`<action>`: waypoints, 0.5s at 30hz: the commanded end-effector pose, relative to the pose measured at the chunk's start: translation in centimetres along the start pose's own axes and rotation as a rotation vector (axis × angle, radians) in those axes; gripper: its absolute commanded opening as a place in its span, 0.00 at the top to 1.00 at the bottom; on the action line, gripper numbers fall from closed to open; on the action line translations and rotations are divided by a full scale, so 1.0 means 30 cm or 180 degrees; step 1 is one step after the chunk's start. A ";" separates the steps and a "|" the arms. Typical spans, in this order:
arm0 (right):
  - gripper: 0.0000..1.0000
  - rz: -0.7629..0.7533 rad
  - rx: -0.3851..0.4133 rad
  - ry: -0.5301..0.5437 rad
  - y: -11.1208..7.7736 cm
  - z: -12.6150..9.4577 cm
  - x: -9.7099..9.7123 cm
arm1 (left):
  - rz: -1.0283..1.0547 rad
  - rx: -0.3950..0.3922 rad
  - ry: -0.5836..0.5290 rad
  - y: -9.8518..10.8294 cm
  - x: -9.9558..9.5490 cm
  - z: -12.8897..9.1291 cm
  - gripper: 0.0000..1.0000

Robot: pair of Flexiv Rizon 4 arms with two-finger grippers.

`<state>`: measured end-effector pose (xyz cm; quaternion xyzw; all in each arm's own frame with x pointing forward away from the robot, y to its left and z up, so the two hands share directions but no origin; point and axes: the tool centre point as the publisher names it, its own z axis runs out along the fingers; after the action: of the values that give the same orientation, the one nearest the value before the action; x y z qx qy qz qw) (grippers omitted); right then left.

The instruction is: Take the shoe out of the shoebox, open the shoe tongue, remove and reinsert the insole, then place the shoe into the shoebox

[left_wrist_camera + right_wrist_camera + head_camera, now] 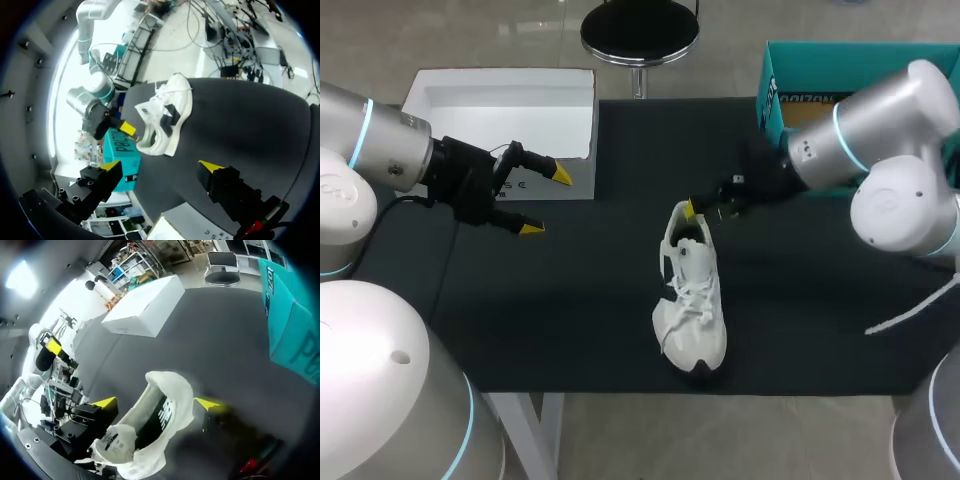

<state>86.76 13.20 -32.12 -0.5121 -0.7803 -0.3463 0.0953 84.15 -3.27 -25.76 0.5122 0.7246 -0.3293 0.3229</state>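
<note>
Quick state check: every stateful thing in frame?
shoe: out of box, upright on table
teal shoebox: open
white box: open
left gripper: open, holding nothing
right gripper: open, fingers either side of shoe's heel

Soft, even light falls from overhead onto the dark table (570, 330), so the white shoe (692, 300) stands out brightly, with only a faint, short shadow under its toe. Well to the left of the shoe, the white box (510, 110) is lit so hard that its inside nearly washes out. In the left wrist view, strong glare beyond the shoe bleaches the background white, while in the right wrist view the shoe's opening stays dark.
</note>
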 end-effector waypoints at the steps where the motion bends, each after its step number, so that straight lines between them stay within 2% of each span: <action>1: 0.00 -0.0049 0.0317 -0.0623 0.052 -0.084 0.055 | 0.0001 -0.0009 0.0009 -0.001 -0.001 0.002 0.00; 3: 0.00 -0.0112 0.0337 -0.0703 0.071 -0.100 0.080 | 0.0001 -0.0009 0.0009 -0.001 -0.001 0.002 0.00; 4: 0.00 -0.0124 0.0445 -0.0808 0.079 -0.109 0.091 | 0.0001 -0.0009 0.0009 -0.001 -0.001 0.002 0.00; 6: 0.71 -0.0199 0.0560 -0.0931 0.090 -0.117 0.114 | 0.0001 -0.0009 0.0009 -0.001 -0.001 0.002 0.00; 7: 1.00 -0.0163 0.0596 -0.0983 0.090 -0.121 0.122 | 0.0001 -0.0009 0.0009 -0.001 -0.001 0.002 0.00; 8: 1.00 -0.0185 0.0691 -0.1069 0.092 -0.126 0.135 | 0.0001 -0.0009 0.0009 -0.001 -0.001 0.002 0.00; 15: 1.00 0.0119 0.0883 -0.1351 0.040 -0.122 0.181 | 0.0001 -0.0009 0.0009 -0.001 -0.001 0.002 0.00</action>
<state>84.76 14.46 -26.41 -0.5487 -0.8092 -0.1958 0.0759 84.15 -3.27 -25.76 0.5122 0.7246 -0.3292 0.3229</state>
